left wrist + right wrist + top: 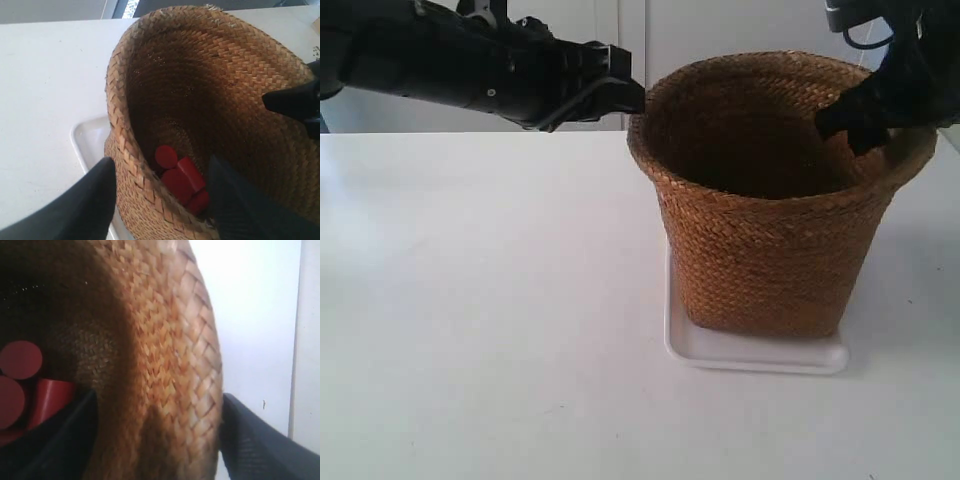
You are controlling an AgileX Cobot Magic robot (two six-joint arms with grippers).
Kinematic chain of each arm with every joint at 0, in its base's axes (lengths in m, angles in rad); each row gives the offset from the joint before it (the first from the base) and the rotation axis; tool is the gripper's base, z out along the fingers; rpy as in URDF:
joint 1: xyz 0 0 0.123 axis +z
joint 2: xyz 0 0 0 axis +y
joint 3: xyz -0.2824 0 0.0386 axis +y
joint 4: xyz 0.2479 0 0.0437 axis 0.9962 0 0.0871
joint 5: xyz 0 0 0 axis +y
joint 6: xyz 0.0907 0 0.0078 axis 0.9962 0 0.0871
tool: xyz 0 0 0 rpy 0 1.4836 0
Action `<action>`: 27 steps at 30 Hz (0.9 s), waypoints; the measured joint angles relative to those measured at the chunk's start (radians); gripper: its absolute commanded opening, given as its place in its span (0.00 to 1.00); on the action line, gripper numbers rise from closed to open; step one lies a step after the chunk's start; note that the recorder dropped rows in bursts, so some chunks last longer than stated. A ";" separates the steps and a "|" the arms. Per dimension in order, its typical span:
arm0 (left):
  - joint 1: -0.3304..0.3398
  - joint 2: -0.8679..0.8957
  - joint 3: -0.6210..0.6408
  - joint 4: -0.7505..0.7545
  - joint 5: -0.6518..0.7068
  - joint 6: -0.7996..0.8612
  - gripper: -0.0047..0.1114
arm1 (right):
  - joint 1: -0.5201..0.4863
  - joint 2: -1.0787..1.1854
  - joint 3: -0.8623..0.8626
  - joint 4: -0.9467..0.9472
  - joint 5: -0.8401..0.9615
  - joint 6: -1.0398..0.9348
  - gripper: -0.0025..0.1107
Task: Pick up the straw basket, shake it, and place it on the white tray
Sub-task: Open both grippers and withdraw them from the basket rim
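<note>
The straw basket [760, 260] stands upright with its base on the white tray [760, 355]. My left gripper [630, 97], on the arm at the exterior view's left, is at the near-left rim. In the left wrist view it [160, 200] is open and clear of the basket wall [145, 195], just short of the rim. My right gripper [850, 125] straddles the opposite rim. In the right wrist view it [157, 430] has one finger on each side of the woven wall [170, 365], not shut on it. A corner of the tray [87, 142] shows beside the basket.
Several red blocks [180, 177] lie on the basket's dark floor, and the same red blocks [20, 360] show in the right wrist view. The white tabletop [470, 300] spreads around the tray. A pale wall stands behind the table.
</note>
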 measured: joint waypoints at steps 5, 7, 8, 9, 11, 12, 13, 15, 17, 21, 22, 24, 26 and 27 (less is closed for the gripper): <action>0.000 -0.031 0.000 0.027 -0.004 0.013 0.55 | 0.000 -0.046 0.000 0.002 -0.047 0.008 0.58; 0.000 -0.048 0.000 0.031 -0.007 0.021 0.55 | 0.000 -0.080 0.000 0.002 -0.069 0.010 0.58; 0.000 -0.060 0.000 0.035 -0.009 0.023 0.55 | 0.000 -0.097 0.000 0.002 -0.078 0.010 0.58; 0.000 -0.072 0.000 0.036 -0.014 0.026 0.55 | 0.000 -0.124 0.000 0.002 -0.088 0.010 0.58; 0.000 -0.102 0.000 0.041 -0.023 0.029 0.53 | 0.000 -0.168 0.000 0.002 -0.102 0.010 0.58; 0.000 -0.121 0.000 0.047 -0.031 0.029 0.50 | 0.000 -0.205 0.000 0.004 -0.104 0.010 0.58; 0.000 -0.139 0.000 0.053 -0.036 0.031 0.46 | 0.000 -0.232 0.000 0.008 -0.104 0.011 0.55; 0.000 -0.191 0.000 0.066 -0.043 0.033 0.32 | 0.000 -0.302 0.000 0.024 -0.102 0.016 0.42; 0.000 -0.252 0.000 0.097 -0.036 0.035 0.10 | 0.000 -0.376 0.000 0.047 -0.098 0.028 0.21; 0.002 -0.382 0.007 0.188 0.066 0.037 0.04 | 0.000 -0.545 0.059 0.139 -0.123 0.017 0.02; 0.002 -0.411 0.016 0.204 0.093 0.037 0.04 | 0.000 -0.588 0.093 0.161 -0.138 0.010 0.02; 0.002 -0.486 0.057 0.232 0.152 0.037 0.04 | 0.000 -0.699 0.178 0.186 -0.160 -0.006 0.02; 0.002 -0.569 0.125 0.261 0.181 0.035 0.04 | 0.000 -0.816 0.276 0.193 -0.164 -0.012 0.02; 0.002 -0.605 0.160 0.278 0.186 0.031 0.04 | 0.000 -0.876 0.336 0.193 -0.164 -0.015 0.02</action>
